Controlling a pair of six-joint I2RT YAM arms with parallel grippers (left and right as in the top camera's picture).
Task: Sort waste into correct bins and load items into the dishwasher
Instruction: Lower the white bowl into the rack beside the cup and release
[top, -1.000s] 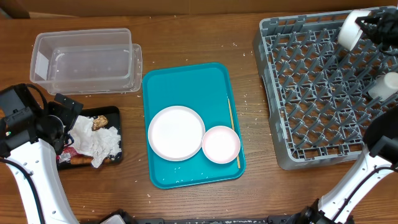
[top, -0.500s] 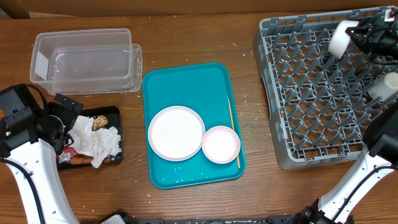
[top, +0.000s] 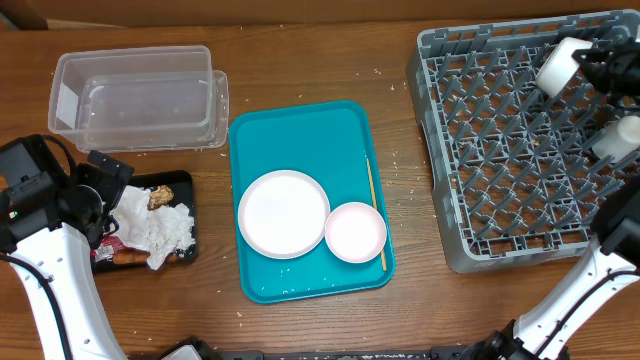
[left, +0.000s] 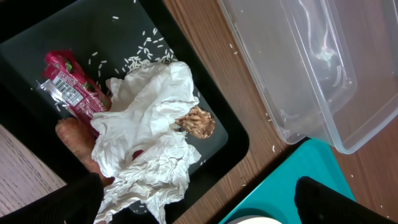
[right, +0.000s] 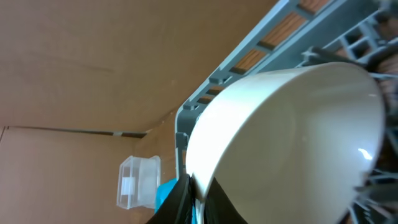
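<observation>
My right gripper (top: 590, 62) is shut on the rim of a small white cup (top: 556, 66), held tilted over the far right of the grey dish rack (top: 500, 150); the cup fills the right wrist view (right: 286, 137). My left gripper (left: 199, 205) is open and empty over the black tray (top: 185, 180), which holds crumpled napkins (left: 149, 118), a red wrapper (left: 65, 87), a carrot (left: 74, 140) and a brown food bit (left: 198, 121). A white plate (top: 283, 212), a pale pink plate (top: 355, 231) and a wooden stick (top: 374, 210) lie on the teal tray (top: 300, 130).
A clear plastic container (top: 140, 95) stands at the back left, just behind the black tray. Rice grains are scattered in the black tray and on the wooden table. The rack's raised sides and pegs surround the cup.
My right gripper carried the cup left and lower over the rack, then slightly back to the right. The left arm and the things on both trays have not moved.
</observation>
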